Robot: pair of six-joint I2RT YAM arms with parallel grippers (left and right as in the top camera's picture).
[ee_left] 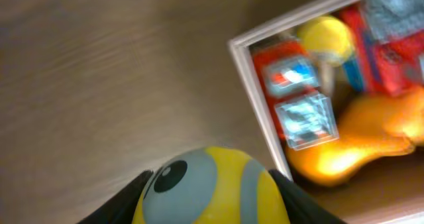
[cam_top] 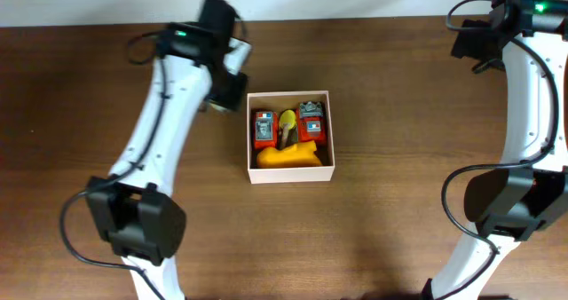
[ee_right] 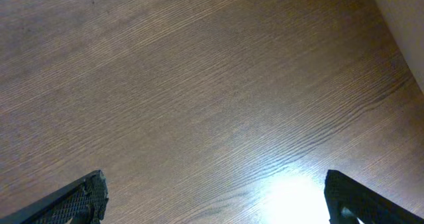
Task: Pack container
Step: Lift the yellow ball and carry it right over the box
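Observation:
The container (cam_top: 289, 177), a shallow white-walled square box, sits mid-table. Inside lie two red toys (cam_top: 264, 129) (cam_top: 311, 121), a yellow round-headed toy with a stick handle and an orange-yellow toy (cam_top: 288, 155). My left gripper (cam_top: 231, 89) hovers just left of the box. In the left wrist view the left gripper (ee_left: 211, 207) is shut on a round yellow and grey-blue toy (ee_left: 199, 181) with a black eye, beside the container's white wall (ee_left: 260, 111). My right gripper (ee_right: 215, 197) stands open over bare wood at the far right (cam_top: 475, 41).
The brown wooden table (cam_top: 399, 114) spreads around the box. A pale wall edge (ee_right: 404, 12) runs along the table's far side. Both arm bases (cam_top: 133, 220) (cam_top: 506, 202) stand near the front edge.

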